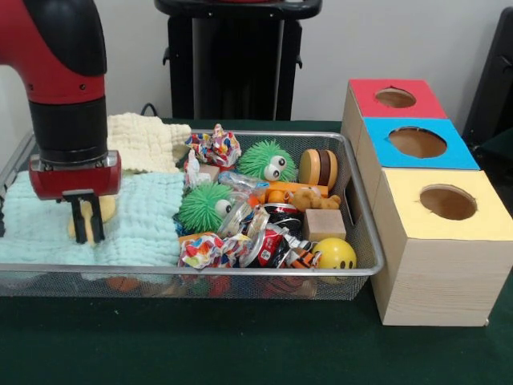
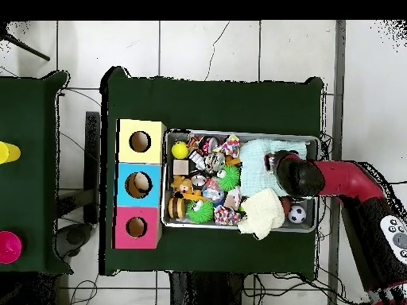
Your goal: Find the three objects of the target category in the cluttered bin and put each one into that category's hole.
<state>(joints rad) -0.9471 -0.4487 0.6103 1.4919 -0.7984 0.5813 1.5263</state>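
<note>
Three target objects are required, but the category cannot be told from the scene; the clutter is heaped at the bin's point(image 1: 200, 271) end nearest the three holed boxes point(image 1: 433, 200). The gripper point(image 1: 85, 220) is positioned at the opposite end, jaws nearly together over a pale yellow item point(image 1: 106, 208) on the light blue cloth point(image 1: 136, 224). Cloth may be snagged and dragged, so that objects are buried or displaced.
</note>
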